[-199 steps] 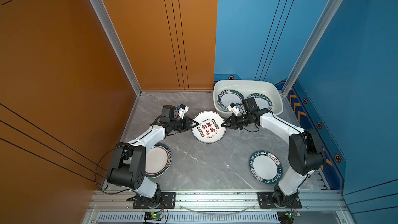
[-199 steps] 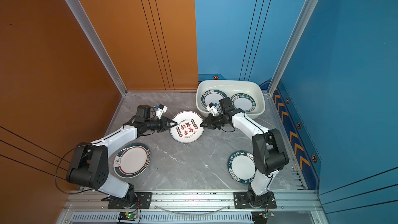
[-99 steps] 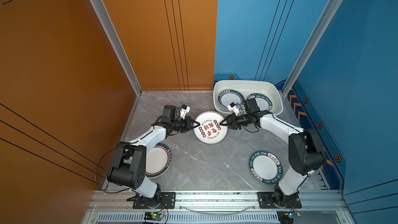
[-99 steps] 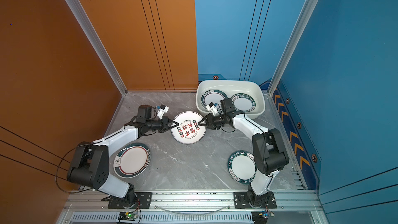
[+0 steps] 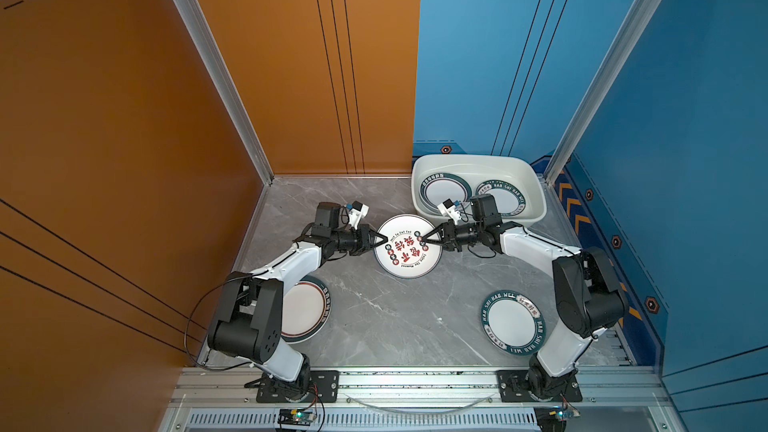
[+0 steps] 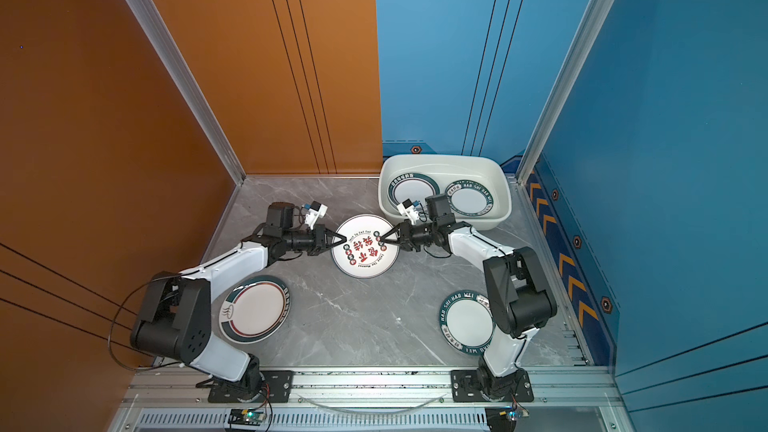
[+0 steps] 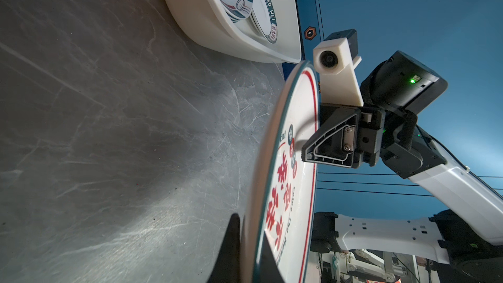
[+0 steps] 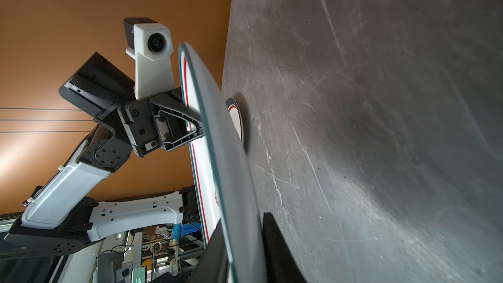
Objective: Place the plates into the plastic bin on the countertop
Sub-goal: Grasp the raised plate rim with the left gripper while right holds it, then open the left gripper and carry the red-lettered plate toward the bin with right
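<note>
pinching the round white plate with red chinese characters (image 5: 409, 268), the left pincer (image 5: 385, 239) has tightened; right pincer (image 5: 419, 238) straddles its opposite rim, grip unclear. raised over mid grey worktop (image 5: 374, 317), ready for the far-right-corner glossy white plastic bin (image 5: 478, 156).

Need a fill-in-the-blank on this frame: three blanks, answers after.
1. The left gripper and right gripper have their jaws on opposite rims of the middle plate, which is printed with ____ characters.
2. The plastic bin stands on the ____ arm's side of the countertop.
3. Outside the bin, ____ green-rimmed plates lie flat.
Answers: red; right; two.
</note>
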Action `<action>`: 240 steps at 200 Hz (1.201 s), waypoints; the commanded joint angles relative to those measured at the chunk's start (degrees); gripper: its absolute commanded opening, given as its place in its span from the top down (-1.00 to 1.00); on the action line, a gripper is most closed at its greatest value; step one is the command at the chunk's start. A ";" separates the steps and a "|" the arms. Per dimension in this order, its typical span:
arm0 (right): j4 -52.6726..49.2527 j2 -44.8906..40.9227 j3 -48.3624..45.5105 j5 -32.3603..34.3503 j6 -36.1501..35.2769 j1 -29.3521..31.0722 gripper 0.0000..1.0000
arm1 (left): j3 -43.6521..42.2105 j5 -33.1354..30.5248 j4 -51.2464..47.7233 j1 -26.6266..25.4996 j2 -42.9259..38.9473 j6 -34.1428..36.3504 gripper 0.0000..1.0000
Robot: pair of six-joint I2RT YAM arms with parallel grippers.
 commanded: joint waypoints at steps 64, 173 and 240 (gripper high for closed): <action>5.48 0.77 -0.50 -3.26 1.98 0.99 0.86 | 3.53 1.45 -1.01 -2.27 1.00 0.58 0.93; -10.32 0.53 10.15 5.83 -1.08 -7.81 1.00 | 4.93 -6.25 -12.34 -0.71 -7.17 7.04 -0.96; -19.86 11.37 31.16 19.45 2.26 -14.08 1.00 | 2.23 -8.89 -16.32 4.93 -12.63 6.90 -0.96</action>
